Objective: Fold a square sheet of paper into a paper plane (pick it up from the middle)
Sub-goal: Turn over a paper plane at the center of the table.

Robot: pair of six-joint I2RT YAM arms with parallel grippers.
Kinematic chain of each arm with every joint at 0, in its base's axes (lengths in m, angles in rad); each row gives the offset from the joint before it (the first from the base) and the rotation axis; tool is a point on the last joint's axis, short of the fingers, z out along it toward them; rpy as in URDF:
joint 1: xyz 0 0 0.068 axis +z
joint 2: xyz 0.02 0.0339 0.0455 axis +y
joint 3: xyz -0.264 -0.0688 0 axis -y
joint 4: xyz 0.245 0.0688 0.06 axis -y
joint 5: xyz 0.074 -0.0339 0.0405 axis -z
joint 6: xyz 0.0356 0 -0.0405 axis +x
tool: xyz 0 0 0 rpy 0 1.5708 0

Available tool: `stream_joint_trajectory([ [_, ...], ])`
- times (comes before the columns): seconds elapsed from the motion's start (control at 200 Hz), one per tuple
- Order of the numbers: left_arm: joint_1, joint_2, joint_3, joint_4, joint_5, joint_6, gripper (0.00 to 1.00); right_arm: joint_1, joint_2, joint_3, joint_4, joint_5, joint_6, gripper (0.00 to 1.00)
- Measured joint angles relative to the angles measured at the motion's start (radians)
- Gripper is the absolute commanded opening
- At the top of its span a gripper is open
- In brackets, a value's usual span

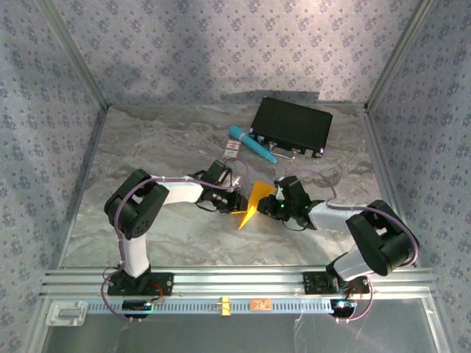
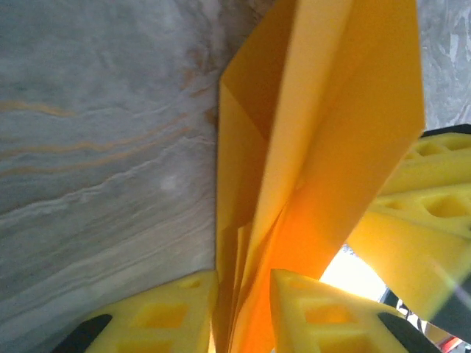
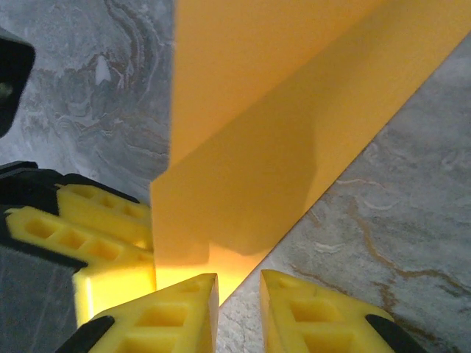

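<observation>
The paper plane [image 1: 254,204], a folded orange-yellow dart, is held above the middle of the table [image 1: 147,147], point toward the near edge. The left gripper [image 2: 243,312] has its yellow fingers [image 2: 173,312] on either side of the folded layers; whether they clamp them cannot be told. The right gripper [image 3: 239,309] is part open at the paper's edge on the right. A black case [image 1: 292,126] and teal pen [image 1: 252,143] lie near the far edge.

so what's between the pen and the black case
Nothing: in the top view the teal pen lies right beside the black case.
</observation>
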Motion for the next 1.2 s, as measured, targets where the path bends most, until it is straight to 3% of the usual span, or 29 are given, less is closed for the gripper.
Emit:
stream_joint_trajectory([
  [0.275, -0.016, 0.004, 0.014, 0.0, 0.005, 0.0, 0.31, -0.018, 0.0, -0.03, 0.011, -0.002, 0.03, 0.22],
  [0.64, -0.048, 0.033, 0.06, -0.033, 0.0, 0.023, 0.29, -0.024, 0.004, -0.034, 0.024, -0.011, 0.039, 0.22],
  [1.199, -0.069, 0.035, 0.072, -0.068, -0.055, 0.045, 0.02, -0.03, 0.007, -0.034, 0.031, -0.014, 0.044, 0.23],
])
